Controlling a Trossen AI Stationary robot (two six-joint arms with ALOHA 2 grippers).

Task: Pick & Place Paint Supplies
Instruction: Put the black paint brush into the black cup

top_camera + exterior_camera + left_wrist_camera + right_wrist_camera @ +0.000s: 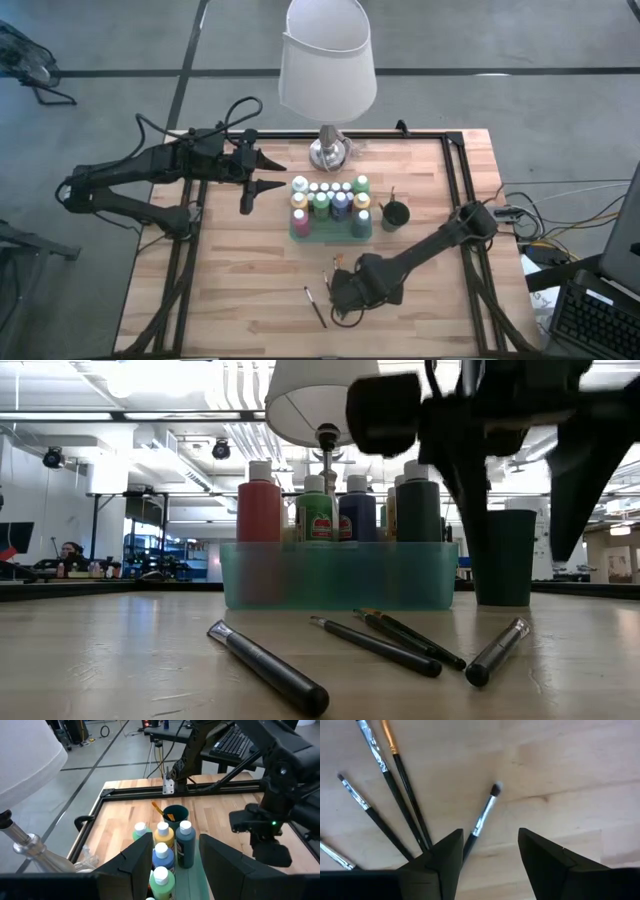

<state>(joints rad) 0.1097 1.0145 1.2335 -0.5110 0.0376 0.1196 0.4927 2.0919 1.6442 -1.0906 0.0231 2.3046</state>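
Right hand (487, 857) hovers spread over brushes (400, 795) lying on the tabletop (240, 290), pinching nothing. Left hand (175, 855), also spread and empty, hangs beside the bottles (330, 200) in their tray (340, 575).

A: List the fixed items on the desk (250, 300).

B: One lamp with a white shade (327, 58) and a silver base (328, 152), standing at the far edge. One translucent green tray (340, 574) near the centre. One dark cup (395, 214) just beside the tray.

A: Items off the desk?

B: A keyboard (598, 322) on the right side. Cables (545, 235) on the grey floor (120, 40).
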